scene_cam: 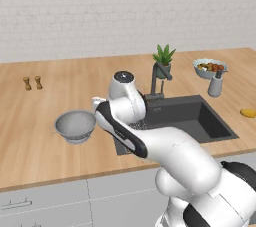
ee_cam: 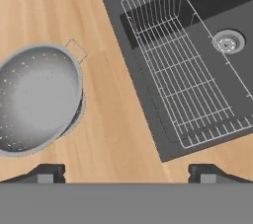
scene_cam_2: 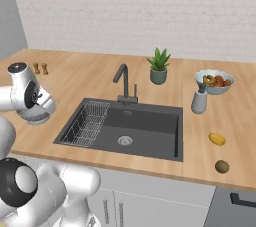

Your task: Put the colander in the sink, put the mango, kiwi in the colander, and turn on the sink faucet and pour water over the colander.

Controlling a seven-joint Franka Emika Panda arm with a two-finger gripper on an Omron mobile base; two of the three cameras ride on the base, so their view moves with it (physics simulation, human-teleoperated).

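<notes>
Nearest you, the claw [ee_cam: 126,173] hangs above the bench [ee_cam: 113,134] with its two dark fingertips [ee_cam: 47,173] spread wide apart, holding nothing and touching nothing. It looks straight down at bare wood between the colander [ee_cam: 37,99] and the sink [ee_cam: 217,85], so it reads as lined up for a reach rather than a grip.

The colander sits upright on the bench just left of the sink, mouth up, one thin rim handle pointing toward the basin. You will probably want the claw over that rim or handle, since the bowl itself looks too broad to pinch across. Beside it, the wire rack [ee_cam: 183,70] fills roughly the left third of the sink, with the drain [ee_cam: 228,41] further in, which looks like the freer spot for the colander.

Further off, on the bench right of the sink, the mango [scene_cam_2: 217,139] and the kiwi [scene_cam_2: 222,166] lie near each other, both untouched. Behind the basin stands the faucet [scene_cam_2: 124,83], its spout angled to the left, with no water visible.
</notes>
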